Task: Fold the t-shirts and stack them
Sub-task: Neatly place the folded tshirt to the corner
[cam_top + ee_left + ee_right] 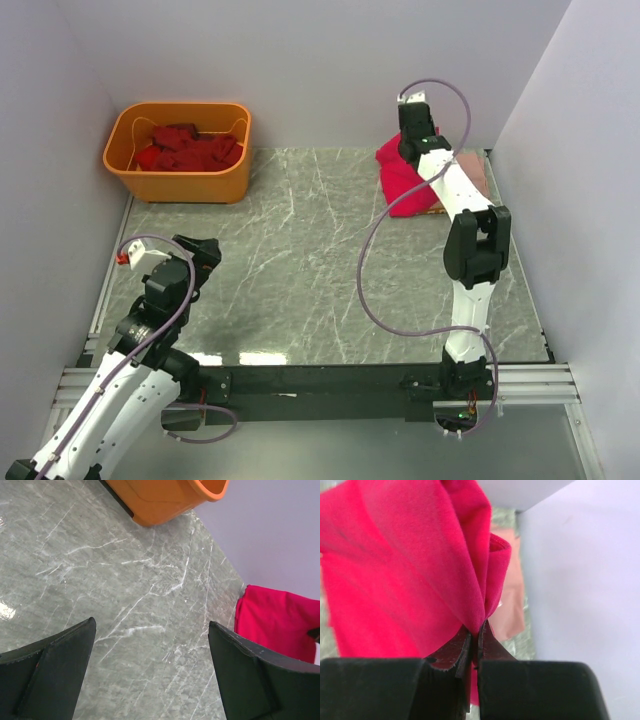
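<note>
A bright crimson-pink t-shirt [402, 182] lies bunched at the back right of the table, on top of a dusty salmon-pink t-shirt [472, 172]. My right gripper [476, 630] is shut on a fold of the crimson-pink t-shirt [405, 565]; the salmon-pink t-shirt [510, 605] shows just beyond it. In the top view the right gripper [412, 143] is over the shirt near the back wall. My left gripper [203, 250] is open and empty above bare table at the front left [150, 630]. The crimson shirt also shows in the left wrist view [280, 620]. Dark red t-shirts [188, 150] lie in the tub.
An orange plastic tub [180, 180] stands at the back left corner; its base shows in the left wrist view [165, 500]. Grey walls close in the table on the left, back and right. The right wall [580, 580] is close beside my right gripper.
</note>
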